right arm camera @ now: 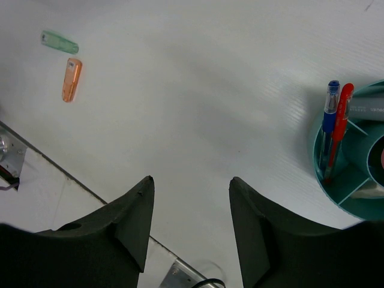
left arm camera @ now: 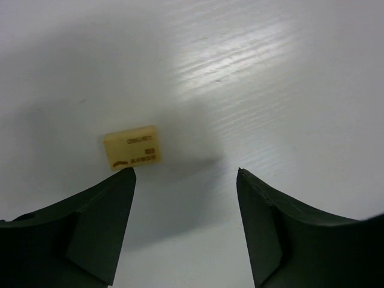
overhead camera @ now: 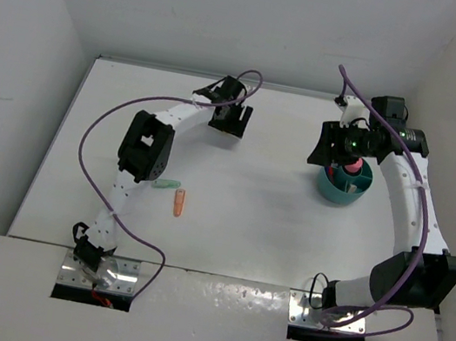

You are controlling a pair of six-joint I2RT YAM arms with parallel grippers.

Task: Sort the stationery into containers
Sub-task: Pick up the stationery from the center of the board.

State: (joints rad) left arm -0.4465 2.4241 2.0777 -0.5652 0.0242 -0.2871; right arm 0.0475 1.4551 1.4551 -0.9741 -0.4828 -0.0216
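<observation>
Cream block (left arm camera: 132,147), brown printed lettering, flat on table (left arm camera: 282,72); left tool (left arm camera: 186,170) spread, right tool (right arm camera: 191,178) spread, empty.

Pens (right arm camera: 333,129) in cup (overhead camera: 329,191); stubs (right arm camera: 71,79) on table (overhead camera: 260,141), well to its left.

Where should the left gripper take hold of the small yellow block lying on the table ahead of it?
Probably from straight above, on its two short ends: the yellow block lies flat, its long side running across the open left gripper. It sits just past one fingertip, not between the two, so the gripper should shift sideways first.
</observation>
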